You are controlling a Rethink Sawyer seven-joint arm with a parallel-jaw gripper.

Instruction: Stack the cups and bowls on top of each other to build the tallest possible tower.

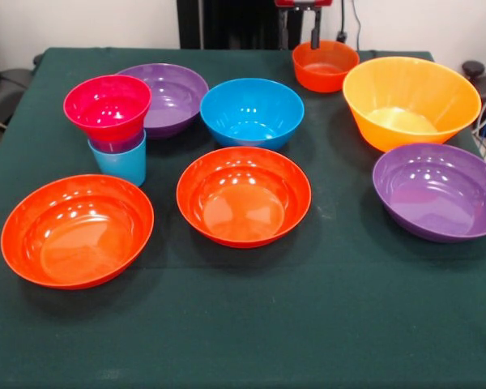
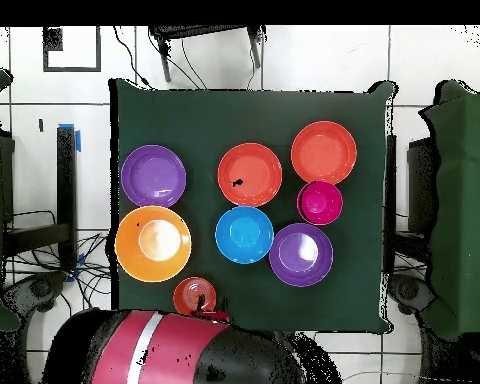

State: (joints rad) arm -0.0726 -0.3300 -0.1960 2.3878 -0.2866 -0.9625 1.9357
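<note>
Gripper (image 1: 314,36) tips hang over the small orange bowl (image 1: 325,66) at your table's far edge; they are open and do not grasp it. You see the tower (image 1: 111,126), pink bowl over purple and light blue cups, touching a purple bowl (image 1: 168,97).

No readable text, labels, brands, numbers or signs in either view. Bowls, cups and the green tablecloth (image 1: 243,324) are all plain, no print or markings.
</note>
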